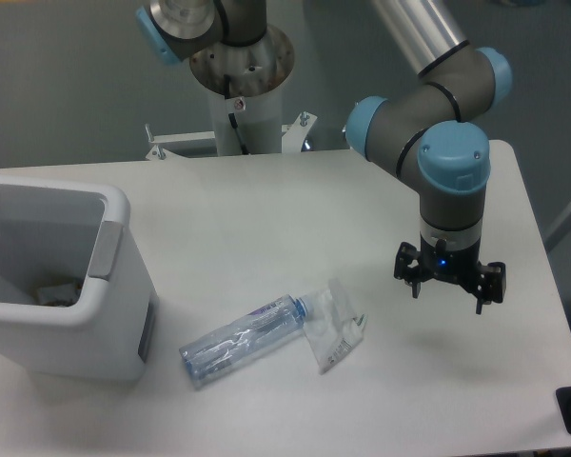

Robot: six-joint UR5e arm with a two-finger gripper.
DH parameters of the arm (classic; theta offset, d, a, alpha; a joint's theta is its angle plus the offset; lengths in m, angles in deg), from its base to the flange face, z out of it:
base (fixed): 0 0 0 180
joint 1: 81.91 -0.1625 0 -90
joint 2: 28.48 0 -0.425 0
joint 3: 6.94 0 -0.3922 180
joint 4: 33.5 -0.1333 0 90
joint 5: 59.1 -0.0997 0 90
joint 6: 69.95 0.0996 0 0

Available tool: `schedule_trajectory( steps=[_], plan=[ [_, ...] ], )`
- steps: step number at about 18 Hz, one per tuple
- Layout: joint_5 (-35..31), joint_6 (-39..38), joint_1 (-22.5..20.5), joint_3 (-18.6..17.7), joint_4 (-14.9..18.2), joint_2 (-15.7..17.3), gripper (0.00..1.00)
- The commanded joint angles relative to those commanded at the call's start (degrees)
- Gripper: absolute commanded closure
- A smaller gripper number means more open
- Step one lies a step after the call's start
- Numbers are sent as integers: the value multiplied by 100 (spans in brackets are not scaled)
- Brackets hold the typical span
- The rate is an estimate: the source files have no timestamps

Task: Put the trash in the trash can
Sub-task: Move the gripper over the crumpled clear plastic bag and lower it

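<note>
The fingers point(414, 283) are hanging spread and empty, well aside of the wrapper point(334, 328) lying against the bottle point(240, 339) — a grab risks dragging both.

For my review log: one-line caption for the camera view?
Open hand hovers right of bottle and wrapper; trash can at left.
</note>
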Motion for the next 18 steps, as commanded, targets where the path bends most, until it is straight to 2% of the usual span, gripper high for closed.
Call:
schedule_trajectory(
  steps=[6,10,13,18],
  plan=[
    [26,0,9,-105,-87,-9,0],
    [62,-114,0,-562,-631,35,0],
    [70,-176,17,-659,-633,26,0],
    [-9,-220,307,-782,-615,-35,0]
  ],
)
